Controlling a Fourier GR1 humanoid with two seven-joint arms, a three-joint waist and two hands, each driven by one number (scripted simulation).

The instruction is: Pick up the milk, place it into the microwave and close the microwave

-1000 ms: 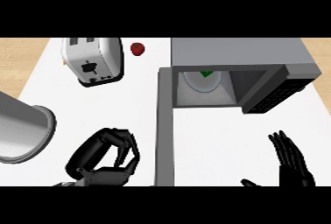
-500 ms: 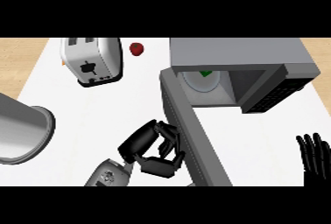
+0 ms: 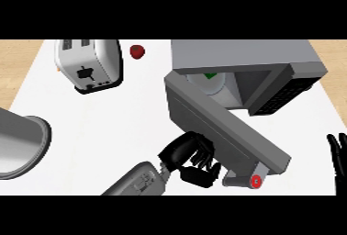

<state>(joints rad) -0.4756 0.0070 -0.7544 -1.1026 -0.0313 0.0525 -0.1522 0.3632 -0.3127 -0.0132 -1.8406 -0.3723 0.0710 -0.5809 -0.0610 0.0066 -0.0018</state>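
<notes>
My left robot hand (image 3: 192,158) is curled, holding nothing, against the half-open microwave door (image 3: 224,128). The right robot hand (image 3: 337,153) rests open at the edge. The milk (image 3: 211,79), I think, sits inside the microwave (image 3: 244,53).

Seen from the head alone, looking steeply down and fairly near onto the counter (image 3: 102,119), facing twelve, microwave (image 3: 244,53) at one o'clock, toaster (image 3: 88,64) at eleven, forearm (image 3: 136,181) at the six o'clock edge.
</notes>
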